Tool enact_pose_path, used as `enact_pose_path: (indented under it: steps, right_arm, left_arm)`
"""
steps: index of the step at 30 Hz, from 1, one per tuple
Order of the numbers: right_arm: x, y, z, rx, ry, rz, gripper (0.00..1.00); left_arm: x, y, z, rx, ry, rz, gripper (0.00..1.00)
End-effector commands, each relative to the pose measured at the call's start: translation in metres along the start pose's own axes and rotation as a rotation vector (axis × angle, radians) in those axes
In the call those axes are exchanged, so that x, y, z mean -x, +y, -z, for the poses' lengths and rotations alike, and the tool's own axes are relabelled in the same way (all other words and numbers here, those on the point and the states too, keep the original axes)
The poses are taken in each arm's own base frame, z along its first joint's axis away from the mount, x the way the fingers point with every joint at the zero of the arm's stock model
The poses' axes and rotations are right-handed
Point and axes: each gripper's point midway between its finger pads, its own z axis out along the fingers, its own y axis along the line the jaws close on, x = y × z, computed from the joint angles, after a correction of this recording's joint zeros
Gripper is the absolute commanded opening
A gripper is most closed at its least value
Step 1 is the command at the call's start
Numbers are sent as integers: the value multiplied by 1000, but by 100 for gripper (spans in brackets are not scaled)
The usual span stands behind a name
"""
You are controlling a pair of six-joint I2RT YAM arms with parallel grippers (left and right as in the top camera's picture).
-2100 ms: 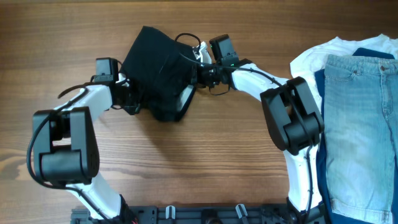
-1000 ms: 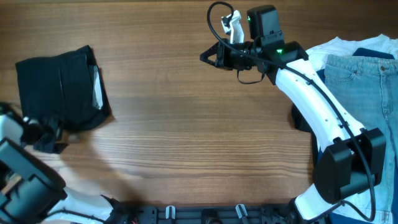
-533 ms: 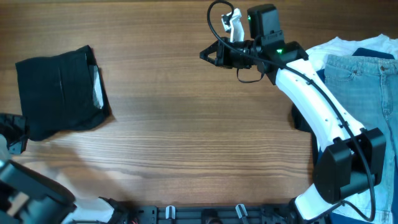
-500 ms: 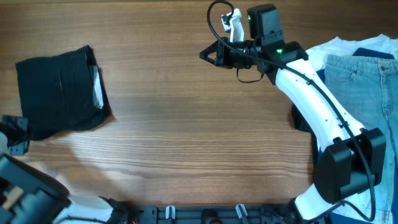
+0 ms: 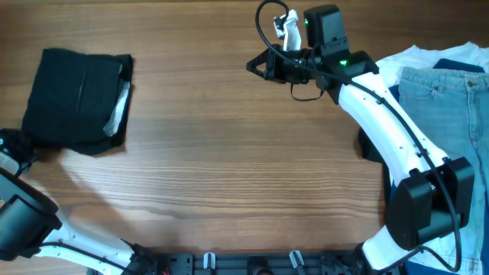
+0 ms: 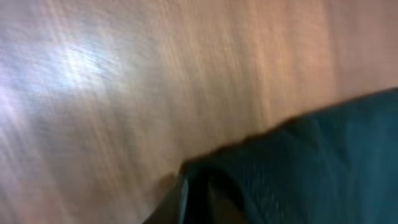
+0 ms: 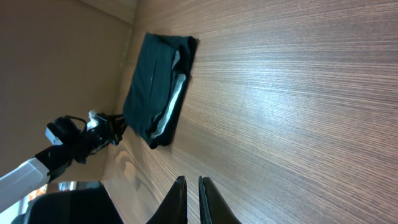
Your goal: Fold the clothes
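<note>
The black shorts (image 5: 72,95) lie folded into a rectangle at the far left of the table, with the grey speckled waistband (image 5: 118,107) showing along their right edge. They also show in the right wrist view (image 7: 152,87). My left gripper (image 5: 17,145) is at their lower left corner, at the table's left edge. In the blurred left wrist view its jaws (image 6: 199,202) appear shut on the black fabric (image 6: 311,162). My right gripper (image 5: 256,67) is shut and empty above the far middle of the table, well apart from the shorts; its fingers (image 7: 191,193) nearly touch.
Light blue jeans (image 5: 439,153) lie on a white shirt (image 5: 382,72) at the right edge of the table, beside the right arm's base. Bare wood stretches between the shorts and the right arm.
The shorts have shifted far to the left and turned slightly, along with my left gripper at their corner. The right arm has risen away from the shorts.
</note>
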Motion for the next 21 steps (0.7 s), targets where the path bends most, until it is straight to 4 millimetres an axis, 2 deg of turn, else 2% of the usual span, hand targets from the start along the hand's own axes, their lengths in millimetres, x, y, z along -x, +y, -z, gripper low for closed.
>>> enact_pose_path:
  steps: [1, 2, 3, 5, 7, 9, 10, 11, 13, 15, 17, 19, 20, 21]
  right_arm:
    - [-1, 1, 1, -6, 0, 39, 8]
    - [-2, -3, 2, -31, -1, 40, 8]
    - [-2, -7, 4, -59, -7, 36, 8]
    - [0, -7, 12, -94, -27, 110, 7]
    - [7, -1, 27, -137, -77, 171, 8]
    - [17, 8, 51, -197, -150, 245, 8]
    - [22, 12, 67, -238, -196, 277, 8]
    - [26, 16, 82, -281, -242, 294, 8]
    - [35, 26, 124, -376, -363, 316, 12]
    - [38, 45, 166, -426, -482, 350, 27]
    - [32, 71, 202, -422, -555, 454, 64]
    - [22, 84, 222, -414, -584, 484, 87]
    - [17, 88, 229, -410, -592, 487, 96]
    - [11, 91, 235, -408, -596, 486, 99]
  left_arm:
    - [-21, -19, 10, -96, 112, 16, 20]
    - [-22, -16, 23, -76, 129, 21, 33]
    - [-20, -15, 32, -69, 131, 22, 37]
    - [-13, -18, 61, -63, 120, 35, 41]
    - [-7, -32, 102, -82, 84, -46, 44]
    - [-10, -66, 150, -173, 45, -181, 49]
    - [-18, -90, 182, -246, 25, -282, 55]
    - [-27, -106, 205, -292, 7, -353, 60]
    - [-64, -144, 264, -409, -26, -554, 71]
    - [-110, -169, 314, -512, -41, -743, 75]
    - [-157, -183, 356, -626, -43, -912, 84]
    - [-191, -180, 383, -669, -36, -1004, 92]
    - [-202, -175, 390, -666, -32, -1036, 100]
    - [-208, -168, 393, -646, -30, -1061, 100]
